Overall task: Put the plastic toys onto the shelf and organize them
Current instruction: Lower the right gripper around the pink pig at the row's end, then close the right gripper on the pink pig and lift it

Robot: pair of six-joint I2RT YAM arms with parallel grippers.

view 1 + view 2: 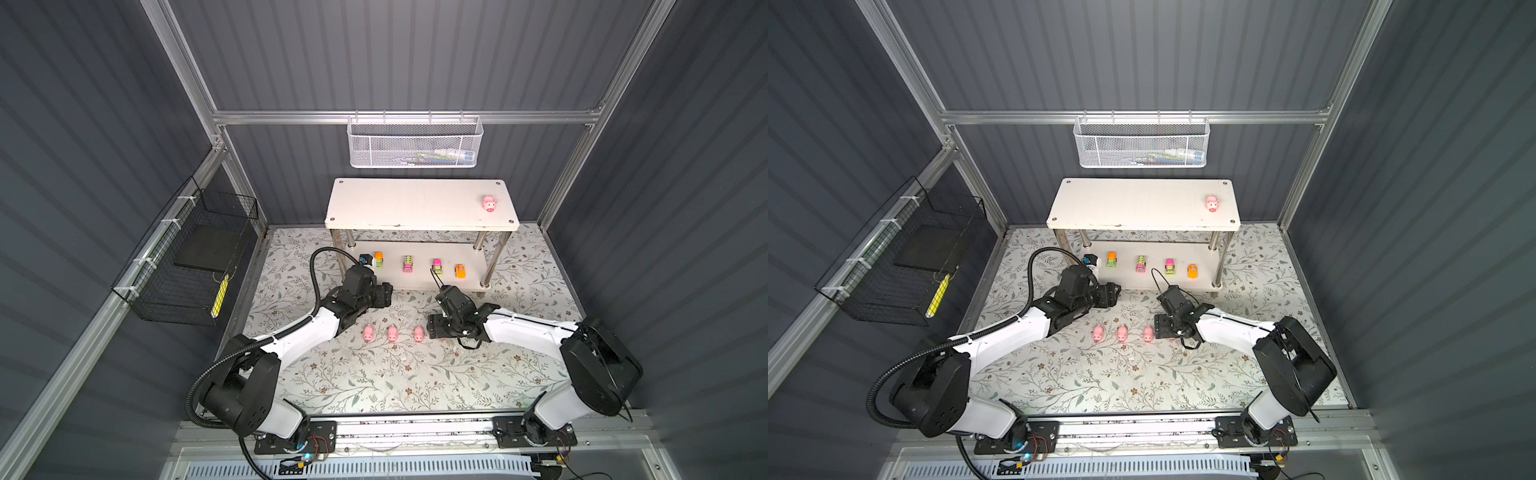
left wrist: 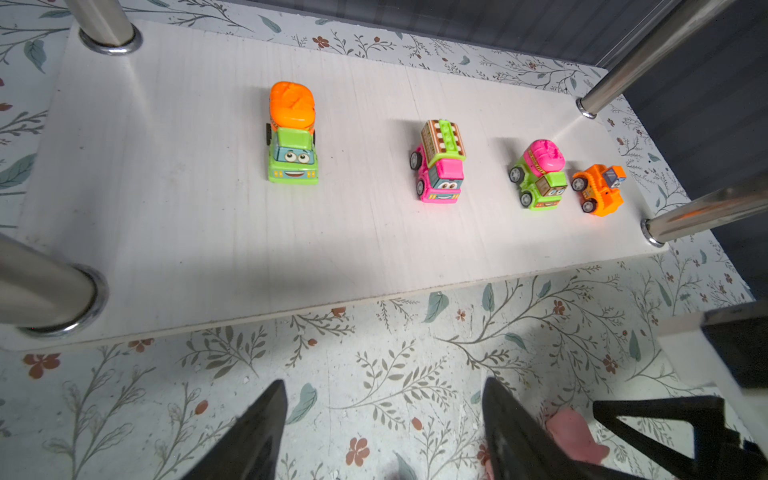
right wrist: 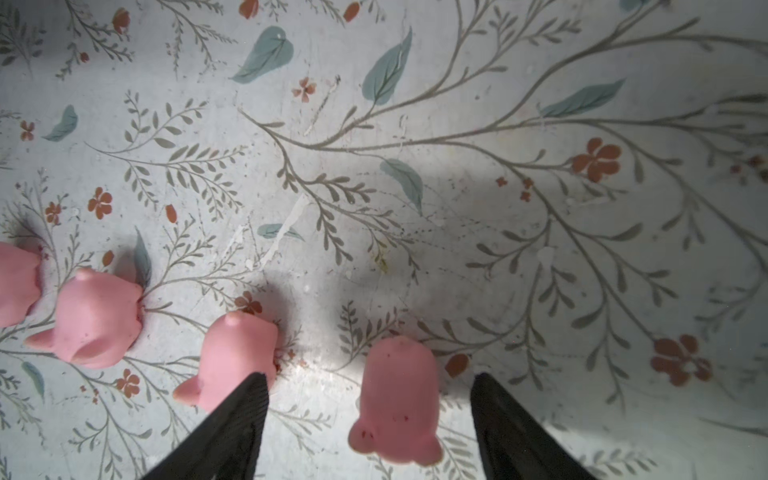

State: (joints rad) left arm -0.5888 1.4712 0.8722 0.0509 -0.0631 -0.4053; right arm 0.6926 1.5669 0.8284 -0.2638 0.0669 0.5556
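The white two-tier shelf (image 1: 415, 203) stands at the back. One pink pig (image 1: 489, 203) sits on its top board. Its lower board (image 2: 166, 187) holds a row of toy vehicles: green with orange drum (image 2: 292, 133), pink (image 2: 439, 164), green with pink drum (image 2: 540, 176) and orange (image 2: 599, 190). Three pigs (image 1: 368, 333) (image 1: 392, 333) (image 1: 419, 333) stand in a row on the table. My right gripper (image 3: 369, 376) is open, straddling a further pig (image 3: 397, 399) without touching it. My left gripper (image 2: 385, 384) is open and empty, in front of the shelf.
A white mesh basket (image 1: 413, 143) hangs on the back rail above the shelf. A black wire basket (image 1: 187, 266) hangs on the left wall. Shiny metal posts (image 2: 45, 286) stand at the shelf's corners. Both arms (image 1: 528, 328) lie low over the floral table.
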